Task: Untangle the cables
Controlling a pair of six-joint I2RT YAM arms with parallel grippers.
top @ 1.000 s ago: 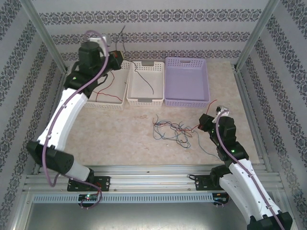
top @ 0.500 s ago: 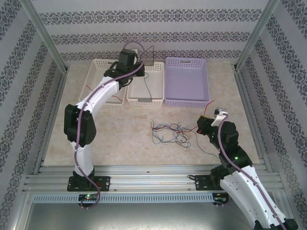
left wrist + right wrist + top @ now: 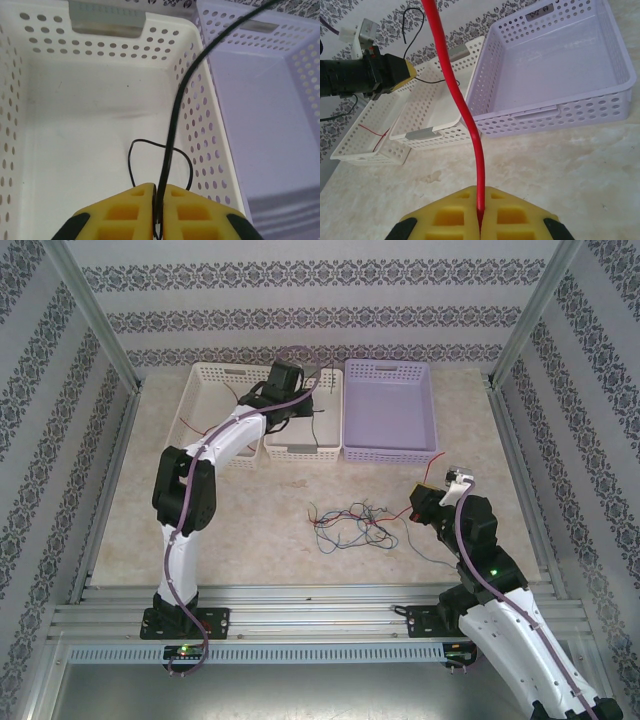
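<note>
A black cable is pinched by the left end effector above the white basket; a red cable is clamped by the right end effector.

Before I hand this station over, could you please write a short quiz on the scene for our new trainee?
1. True or false: the right gripper is shut on the red cable.
2. Over which basket does the left gripper hang? A. lilac basket B. middle white basket C. left white basket
3. Fill in the colour: the cable between the left gripper's fingers is ____.
Key: 1 true; 2 B; 3 black, it is the black cable.
</note>
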